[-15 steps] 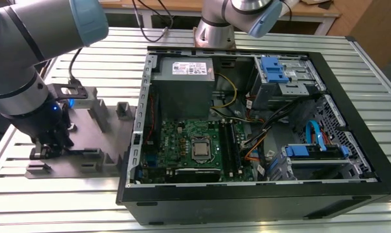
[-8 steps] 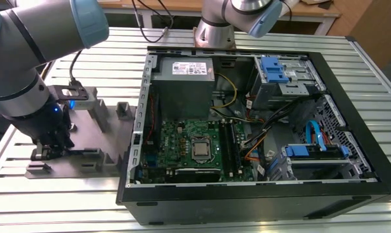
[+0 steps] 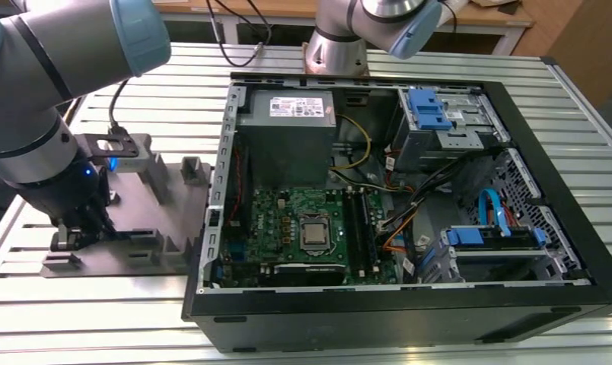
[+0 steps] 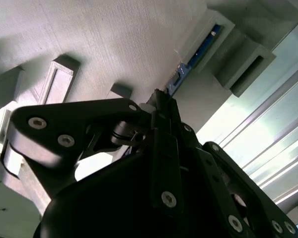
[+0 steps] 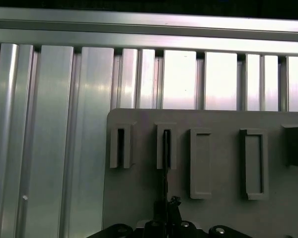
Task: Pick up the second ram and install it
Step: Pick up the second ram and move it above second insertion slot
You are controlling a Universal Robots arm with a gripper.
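The second ram [image 4: 199,48] is a thin blue board standing on edge in a slot of the grey holder plate [image 4: 114,39]. Seen edge-on in the first wrist view, the ram [image 5: 165,158] runs from a slotted post down to my gripper [image 5: 166,206]. My gripper [image 4: 159,99] has its black fingers brought together on the near end of the ram. In the exterior view my gripper [image 3: 71,237] is low over the holder plate [image 3: 148,201], at the left of the open computer case [image 3: 549,99].
Inside the case lie the green motherboard [image 3: 306,228], with dark memory slots [image 3: 354,220] beside the processor, a grey power supply [image 3: 285,114] and loose cables. A second arm's base [image 3: 336,49] stands behind the case. Several upright posts [image 5: 251,163] rise from the holder plate on the ribbed metal table [image 3: 103,319].
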